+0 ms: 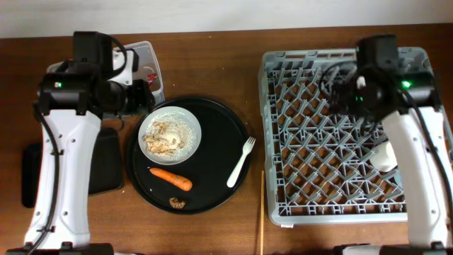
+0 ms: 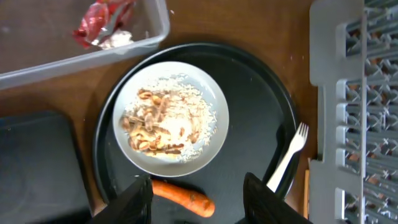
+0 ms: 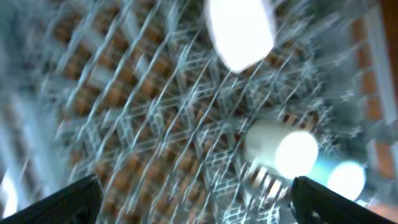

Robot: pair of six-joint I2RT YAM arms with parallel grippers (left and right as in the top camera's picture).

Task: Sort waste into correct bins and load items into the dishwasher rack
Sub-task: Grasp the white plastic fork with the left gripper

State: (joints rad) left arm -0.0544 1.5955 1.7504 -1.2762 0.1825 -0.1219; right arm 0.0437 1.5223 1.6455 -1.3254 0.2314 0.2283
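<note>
A white plate [image 1: 185, 122] with beige rice-like food scraps [image 1: 164, 139] sits on a round black tray [image 1: 219, 127]. An orange carrot [image 1: 170, 178], a brown morsel [image 1: 177, 204] and a white fork [image 1: 241, 161] lie on that tray too. My left gripper [image 1: 141, 95] is open and empty, high above the carrot [image 2: 183, 196] and the plate [image 2: 211, 106]. The clear tub [image 2: 81, 56] holds the red wrapper [image 2: 99, 22] and a white paper scrap [image 2: 118, 38]. My right gripper [image 1: 340, 91] is open and empty above the grey rack [image 1: 340, 184]. The blurred right wrist view shows a white cup [image 3: 280, 149] on the lattice.
The shallow black rectangular tray [image 1: 106, 163] lies left of the round tray. A thin wooden stick [image 1: 262, 212] lies between the round tray and the rack. A white cup [image 1: 386, 157] stands at the rack's right side. A bluish blur [image 3: 345, 177] sits beside the cup.
</note>
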